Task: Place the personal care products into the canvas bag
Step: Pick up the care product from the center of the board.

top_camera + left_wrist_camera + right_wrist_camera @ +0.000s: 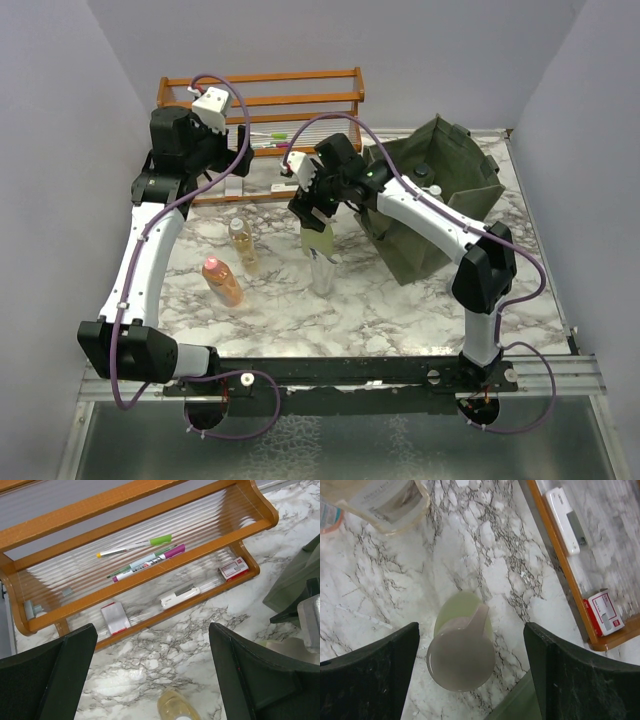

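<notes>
L jaws wide apart, empty, over bench (150, 655) by wooden rack (100, 515); R jaws apart, hovering above upright pale green pump bottle (462, 655), not touching.

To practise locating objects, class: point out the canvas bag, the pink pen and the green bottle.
canvas bag (408, 255): top view, front wall.
pink pen (149, 562): left wrist view, barrel.
green bottle (461, 660): right wrist view, cap.
</notes>
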### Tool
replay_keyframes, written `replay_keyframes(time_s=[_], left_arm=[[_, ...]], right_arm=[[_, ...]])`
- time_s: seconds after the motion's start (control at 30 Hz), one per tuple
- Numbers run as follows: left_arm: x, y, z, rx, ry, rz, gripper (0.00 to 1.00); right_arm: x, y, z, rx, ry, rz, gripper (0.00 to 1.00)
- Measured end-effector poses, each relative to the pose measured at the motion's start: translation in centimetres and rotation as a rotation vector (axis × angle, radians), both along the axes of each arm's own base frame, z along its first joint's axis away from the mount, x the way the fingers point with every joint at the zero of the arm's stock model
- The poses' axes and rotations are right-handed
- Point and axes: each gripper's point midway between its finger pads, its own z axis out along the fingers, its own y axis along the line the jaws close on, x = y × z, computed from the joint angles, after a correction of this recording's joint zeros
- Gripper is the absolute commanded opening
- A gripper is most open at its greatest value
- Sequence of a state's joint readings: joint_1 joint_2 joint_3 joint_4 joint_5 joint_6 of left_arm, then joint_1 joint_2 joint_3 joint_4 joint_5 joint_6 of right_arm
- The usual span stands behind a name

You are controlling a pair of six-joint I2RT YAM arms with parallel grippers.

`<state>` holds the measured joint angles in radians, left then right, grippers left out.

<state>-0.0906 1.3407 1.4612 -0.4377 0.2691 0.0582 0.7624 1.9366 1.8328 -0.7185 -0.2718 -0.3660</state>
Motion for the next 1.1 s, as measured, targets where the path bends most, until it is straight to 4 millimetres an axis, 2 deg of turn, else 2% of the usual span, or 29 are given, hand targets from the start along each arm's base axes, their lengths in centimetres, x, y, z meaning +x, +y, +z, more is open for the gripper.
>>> replay_keyframes(time_s=[0.2, 0.33, 0.87, 1.1], left_arm=[[-0.1, -0.1, -0.7, -0.004, 0.015, -0.008, 0.97], [-0.1, 0.0, -1.5, -0.004, 0.032, -0.008, 0.97], [-0.2, -0.1, -1.6, -0.007, 0.035, -0.010, 0.97], [-0.2, 0.0, -1.6, -0.010, 0.037, -0.015, 0.97]], right_arm=[[-0.3, -1.1, -1.7, -0.057, 0.026, -0.032, 0.79], [-0.6, -1.5, -2.5, -0.076, 0.047, -0.035, 0.70], [-0.7, -1.5, -2.7, -0.074, 0.061, -0.044, 0.62], [-0.6, -1.3, -3.4, -0.082, 0.075, -0.048, 0.57]])
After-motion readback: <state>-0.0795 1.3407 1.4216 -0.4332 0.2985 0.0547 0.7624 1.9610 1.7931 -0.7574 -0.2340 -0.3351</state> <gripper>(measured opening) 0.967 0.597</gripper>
